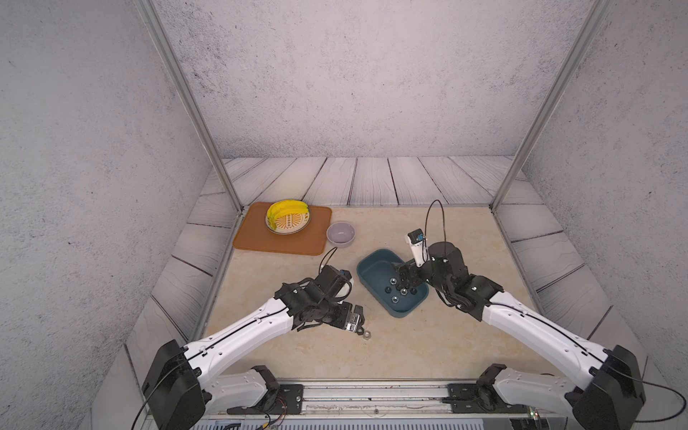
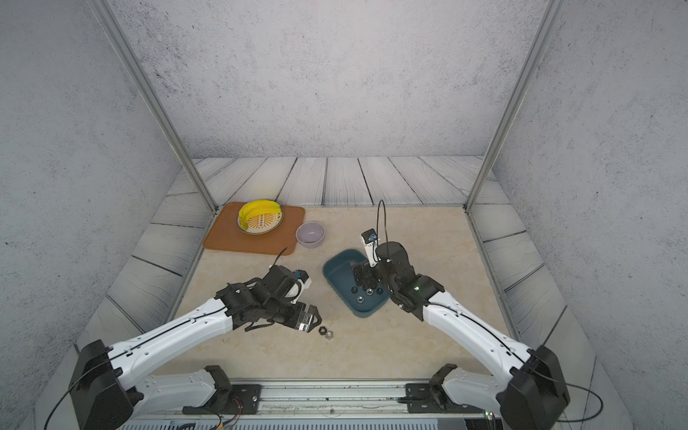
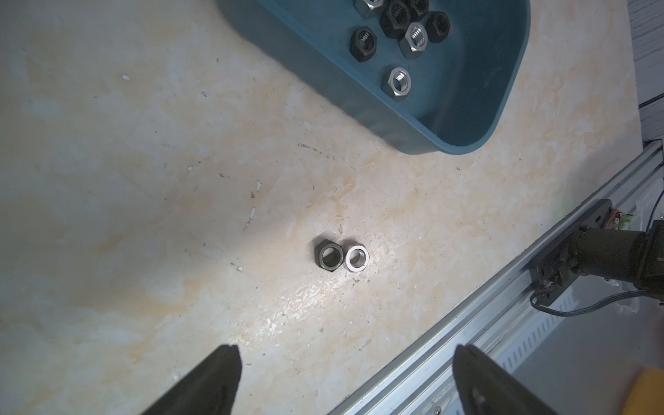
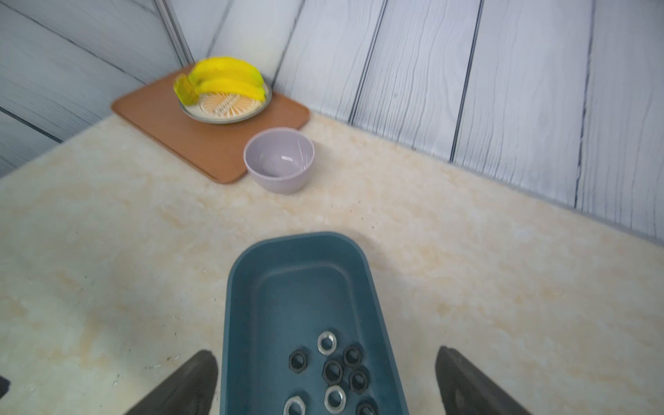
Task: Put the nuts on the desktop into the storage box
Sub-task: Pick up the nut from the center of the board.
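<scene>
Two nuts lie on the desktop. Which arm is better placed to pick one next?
Likely left: the left end effector, open, hovers beside the black nut and silver nut; the right end effector is over the storage box.

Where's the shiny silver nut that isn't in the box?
In a top view, the silver nut lies on the desktop beside a black nut, just past the left end effector.

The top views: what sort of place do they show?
Probably a robot test cell: two white-and-black robot arms on a grey metal rail, grey textured wall panels between aluminium posts.
</scene>
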`<state>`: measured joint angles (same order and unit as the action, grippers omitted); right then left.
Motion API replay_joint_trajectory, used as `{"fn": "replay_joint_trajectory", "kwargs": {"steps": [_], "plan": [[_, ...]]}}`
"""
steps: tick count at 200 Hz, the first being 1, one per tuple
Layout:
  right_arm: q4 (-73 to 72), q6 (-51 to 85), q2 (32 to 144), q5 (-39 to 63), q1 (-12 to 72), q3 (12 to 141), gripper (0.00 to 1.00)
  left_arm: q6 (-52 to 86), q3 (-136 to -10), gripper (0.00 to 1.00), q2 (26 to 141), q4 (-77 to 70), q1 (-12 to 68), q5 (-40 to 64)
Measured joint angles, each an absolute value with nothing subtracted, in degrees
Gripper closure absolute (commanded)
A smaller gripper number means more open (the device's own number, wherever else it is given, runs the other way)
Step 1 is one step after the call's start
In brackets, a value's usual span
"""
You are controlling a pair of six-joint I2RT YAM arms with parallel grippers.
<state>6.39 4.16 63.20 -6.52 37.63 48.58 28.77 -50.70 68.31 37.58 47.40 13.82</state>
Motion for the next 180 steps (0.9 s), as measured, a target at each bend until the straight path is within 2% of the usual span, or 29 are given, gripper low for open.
{"fn": "replay_joint_trajectory", "kwargs": {"steps": [41, 86, 146, 180], "plan": [[-9.56, 0.93, 49.69, -0.64, 37.63, 33.67, 0.01, 27.81, -52.01, 0.04, 70.50, 38.87, 49.95, 10.74], [-21.02, -0.86, 42.44, 9.30, 37.63, 24.99, 0.01, 26.72, -53.71, 0.06, 75.07, 40.77, 52.03, 7.20], [-21.45, -1.72, 32.82, 24.51, 37.63, 24.43, 0.01, 25.63, -58.26, 0.12, 83.66, 43.20, 52.93, 5.52], [-18.33, -1.48, 27.33, 29.43, 37.63, 23.77, 0.01, 24.84, -60.77, 0.19, 89.36, 44.25, 53.56, 5.52]]}}
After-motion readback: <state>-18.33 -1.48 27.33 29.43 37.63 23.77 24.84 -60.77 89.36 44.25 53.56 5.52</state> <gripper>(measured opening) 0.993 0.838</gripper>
